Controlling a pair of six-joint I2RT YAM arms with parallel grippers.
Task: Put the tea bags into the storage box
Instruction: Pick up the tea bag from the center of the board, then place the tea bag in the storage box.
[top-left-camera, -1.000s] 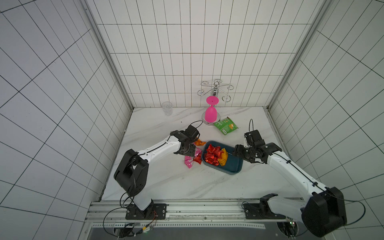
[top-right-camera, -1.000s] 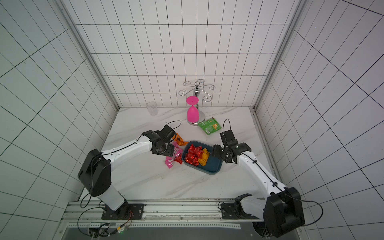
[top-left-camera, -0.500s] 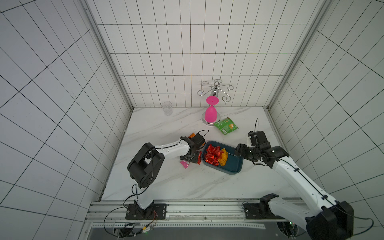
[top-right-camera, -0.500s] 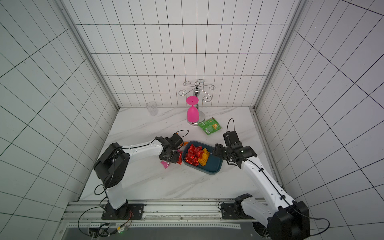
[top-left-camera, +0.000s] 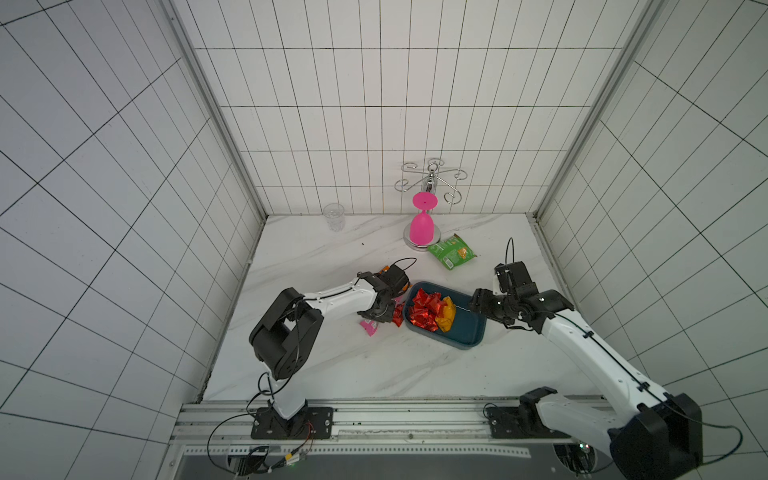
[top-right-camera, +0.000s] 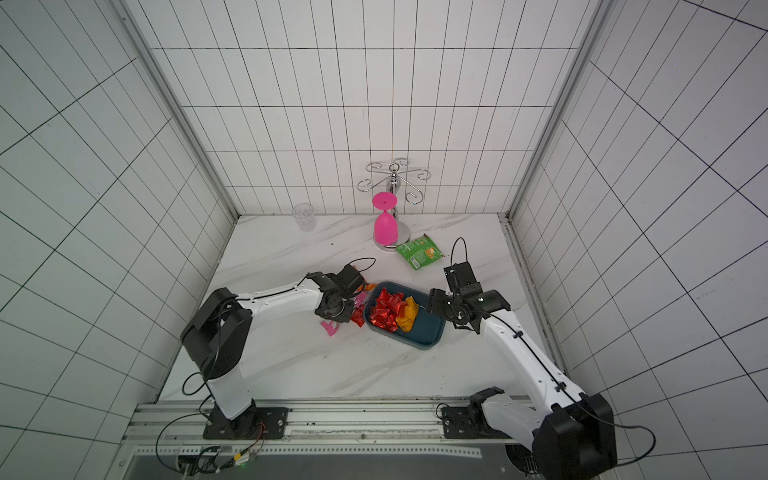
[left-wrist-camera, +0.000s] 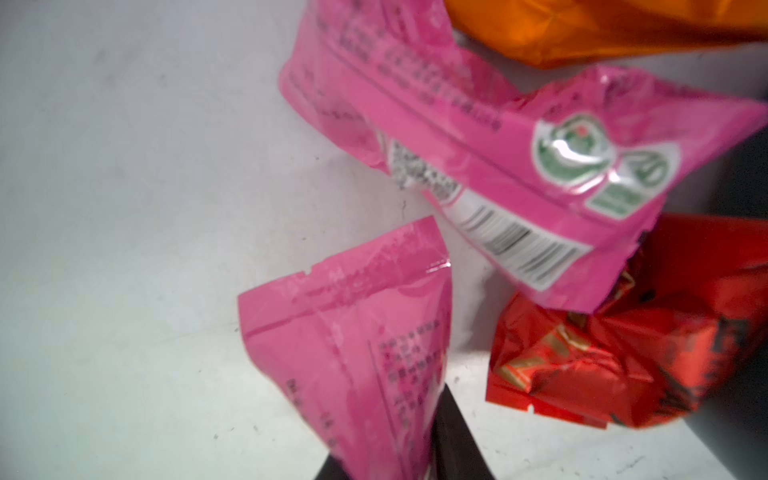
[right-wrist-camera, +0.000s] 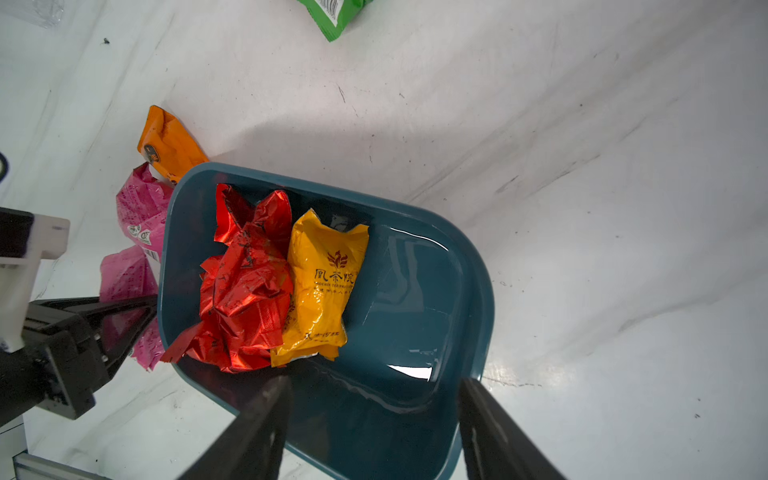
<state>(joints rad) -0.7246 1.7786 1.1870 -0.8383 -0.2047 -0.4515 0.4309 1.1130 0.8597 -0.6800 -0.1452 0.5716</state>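
Teal storage box (top-left-camera: 467, 329) lies flat; crinkled red and yellow tea bags (top-left-camera: 429, 313) heaped at one end. Just outside: pink bag (left-wrist-camera: 361, 353), second pink bag (left-wrist-camera: 478, 137), red bag (left-wrist-camera: 602, 365), orange bag (left-wrist-camera: 582, 29).

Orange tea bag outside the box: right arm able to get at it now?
Doubtful. The orange tea bag lies across the box from the open right gripper, past its far corner, and the left gripper crowds that spot.

table (top-left-camera: 332, 365) centre: storage box (top-left-camera: 469, 332) | tea bags (top-left-camera: 428, 311) heaped in its left end | loose tea bags (top-left-camera: 370, 328) on the table just left – seemingly touching its wall | snack packet (top-left-camera: 451, 254) behind | goblet (top-left-camera: 421, 230) just behind that | tumbler (top-left-camera: 333, 216) – back left
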